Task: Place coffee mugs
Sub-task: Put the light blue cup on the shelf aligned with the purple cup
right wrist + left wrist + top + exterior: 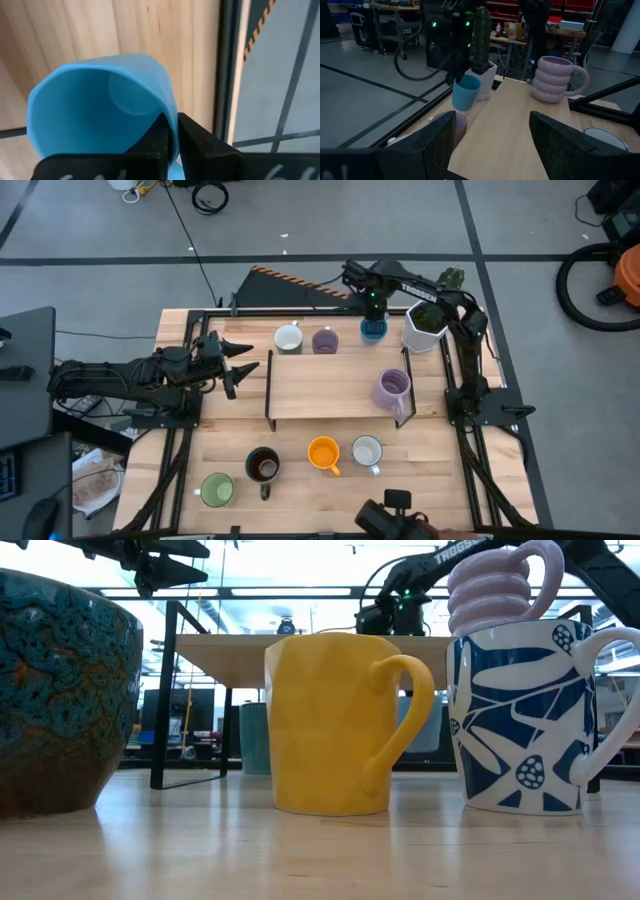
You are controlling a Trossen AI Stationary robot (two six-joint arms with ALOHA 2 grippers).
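My right gripper (372, 313) hangs beyond the far edge of the wooden shelf (335, 390) and points down, shut on a blue mug (372, 330) (100, 110). A ribbed lavender mug (392, 390) stands on the shelf's right end. Behind the shelf, a white mug (288, 337) and a purple mug (325, 340) rest on the table. Green (217, 490), dark (263, 467), orange (323, 452) and white (367, 452) mugs stand in a row near the front edge. My left gripper (244, 368) (492, 145) waits open, level, left of the shelf. My right gripper holds the blue mug by its rim wall (172, 125), with one finger (159, 136) inside the mug and the other (196, 137) outside. The fingers come from above, pointing down. The mug (466, 92) hangs tilted below them, seemingly clear of the table.
A white hexagonal planter (425, 328) with a cactus stands just right of the held mug, at the far right corner. The shelf's dark legs (268, 385) and the black frame rails (450, 370) border the working area. Bare shelf top lies left of the lavender mug.
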